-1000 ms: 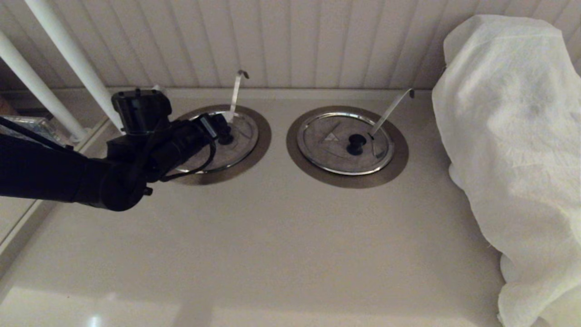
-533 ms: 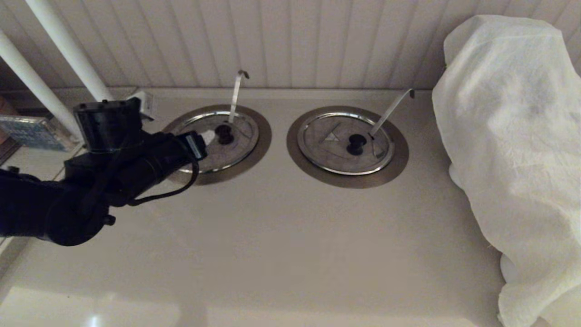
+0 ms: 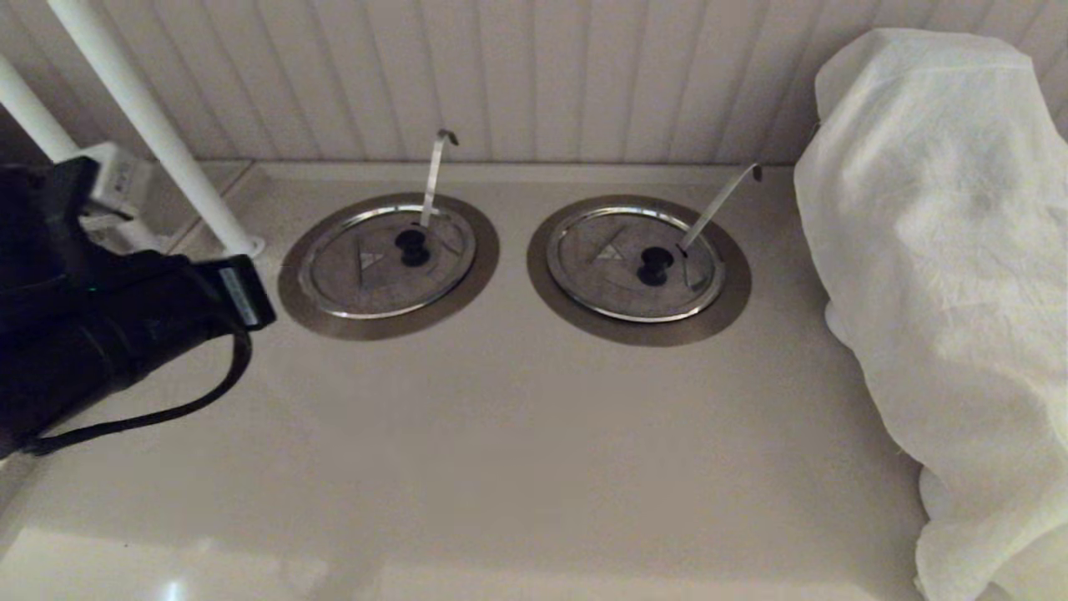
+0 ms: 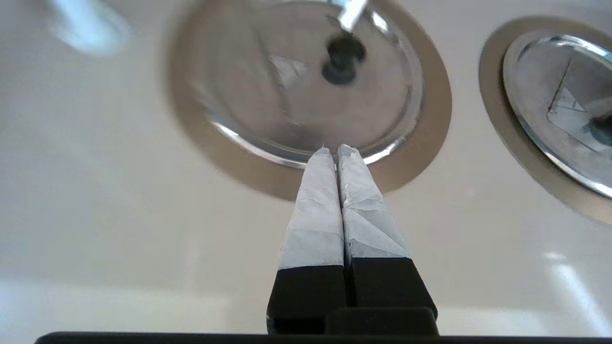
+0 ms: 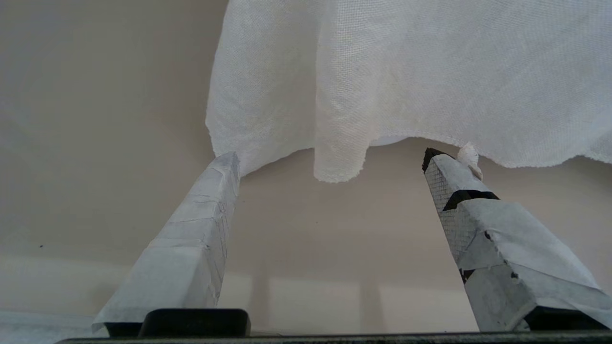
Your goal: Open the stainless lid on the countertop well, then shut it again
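Lid (image 3: 388, 260) sits flat in the countertop well (image 3: 389, 321), at 11 o'clock on the counter (image 3: 517, 434), so it looks done. Left claw (image 4: 337, 149) is pressed together, holding nothing, near it. Right claw (image 5: 330, 162) is spread wide by the white cloth (image 5: 406, 71).

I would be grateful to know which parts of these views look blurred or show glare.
Left wrist view: the round stainless lid with black knob is smeared by blur, while the shut left hand is crisp. Head view: a bright reflection patch lies on the beige counter at the near edge. Right wrist view: the white cloth is sharp.

text: none readable | sign: triangle mark (image 3: 367, 260) | on: stainless lid (image 3: 385, 260)
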`<state>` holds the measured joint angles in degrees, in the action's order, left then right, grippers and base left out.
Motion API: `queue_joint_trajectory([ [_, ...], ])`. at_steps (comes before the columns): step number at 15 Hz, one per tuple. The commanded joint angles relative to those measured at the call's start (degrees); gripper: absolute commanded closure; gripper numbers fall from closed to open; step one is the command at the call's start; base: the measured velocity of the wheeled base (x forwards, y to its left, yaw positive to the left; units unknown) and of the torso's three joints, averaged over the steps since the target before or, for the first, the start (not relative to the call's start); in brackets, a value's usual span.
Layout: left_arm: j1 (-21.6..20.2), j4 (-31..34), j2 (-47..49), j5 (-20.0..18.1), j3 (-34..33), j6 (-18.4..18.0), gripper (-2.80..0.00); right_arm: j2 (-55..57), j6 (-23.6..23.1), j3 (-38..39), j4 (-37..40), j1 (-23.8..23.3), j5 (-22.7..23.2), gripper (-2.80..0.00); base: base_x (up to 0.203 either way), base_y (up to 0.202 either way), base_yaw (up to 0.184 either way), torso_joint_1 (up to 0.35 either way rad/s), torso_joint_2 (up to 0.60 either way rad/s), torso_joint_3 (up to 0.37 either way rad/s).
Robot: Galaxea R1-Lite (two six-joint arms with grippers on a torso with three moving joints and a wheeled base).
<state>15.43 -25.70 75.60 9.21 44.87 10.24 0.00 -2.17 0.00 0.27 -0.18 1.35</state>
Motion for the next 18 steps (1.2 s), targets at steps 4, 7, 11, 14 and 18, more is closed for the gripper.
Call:
queue_joint_trajectory([
  [4, 0.0, 12.0, -25.2, 3.8, -3.5, -8.7, 0.0, -0.1, 0.0, 0.1, 0.0, 0.0, 0.0, -2.8, 0.0, 0.0, 0.0, 0.0, 0.0, 0.0],
  [7, -0.1, 20.3, -37.8, 4.5, -5.7, -11.4, 0.0, -0.1, 0.0, 0.1, 0.0, 0.0, 0.0, -2.8, 0.0, 0.0, 0.0, 0.0, 0.0, 0.0],
  [11, -9.2, 30.8, -53.1, 5.4, -7.3, -14.3, 0.0, -0.1, 0.0, 0.1, 0.0, 0.0, 0.1, -2.8, 0.0, 0.0, 0.0, 0.0, 0.0, 0.0],
  [14, -12.7, 32.7, -61.7, 3.8, -12.4, -17.9, 0.0, -0.1, 0.0, 0.1, 0.0, 0.0, 0.0, -2.8, 0.0, 0.0, 0.0, 0.0, 0.0, 0.0],
  [18, -14.7, 33.2, -73.9, -1.1, -23.8, -19.6, 0.0, -0.1, 0.0, 0.1, 0.0, 0.0, 0.0, -2.8, 0.0, 0.0, 0.0, 0.0, 0.0, 0.0],
])
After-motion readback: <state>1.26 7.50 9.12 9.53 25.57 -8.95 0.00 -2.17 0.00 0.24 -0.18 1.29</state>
